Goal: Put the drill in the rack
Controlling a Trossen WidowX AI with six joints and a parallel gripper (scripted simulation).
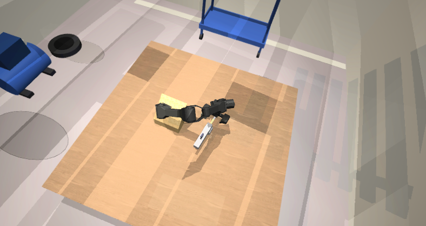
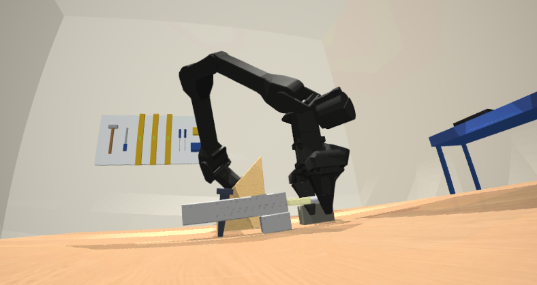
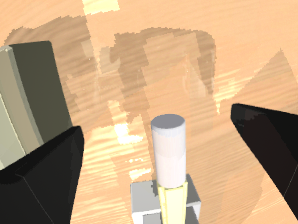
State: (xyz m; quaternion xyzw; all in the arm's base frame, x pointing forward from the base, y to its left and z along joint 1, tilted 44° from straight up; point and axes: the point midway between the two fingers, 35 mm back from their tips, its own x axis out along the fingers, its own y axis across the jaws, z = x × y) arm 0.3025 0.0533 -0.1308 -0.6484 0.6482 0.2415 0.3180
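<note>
The drill, yellow with a pale round end (image 1: 212, 120) (image 2: 298, 201) (image 3: 169, 160), sticks out of one end of the grey sleeve (image 1: 198, 143) (image 2: 247, 206), which rests on a small grey block (image 2: 276, 222). The dark blue key (image 1: 201, 135) (image 2: 224, 191) passes down through the sleeve, its head above and its tip below. My gripper (image 2: 319, 212) (image 3: 160, 121) is open and empty, pointing down at the drill's free end, with one finger on each side in the wrist view. A grey-olive block (image 2: 317, 218) (image 3: 40, 85), possibly the rack, lies beside the left finger in the wrist view.
A yellow wooden wedge (image 1: 172, 100) (image 2: 252, 183) stands at the arm's base, behind the sleeve in the exterior view. My arm (image 1: 175, 112) (image 2: 244, 68) arches over from there. A blue cart (image 1: 235, 24) stands beyond the table's far edge.
</note>
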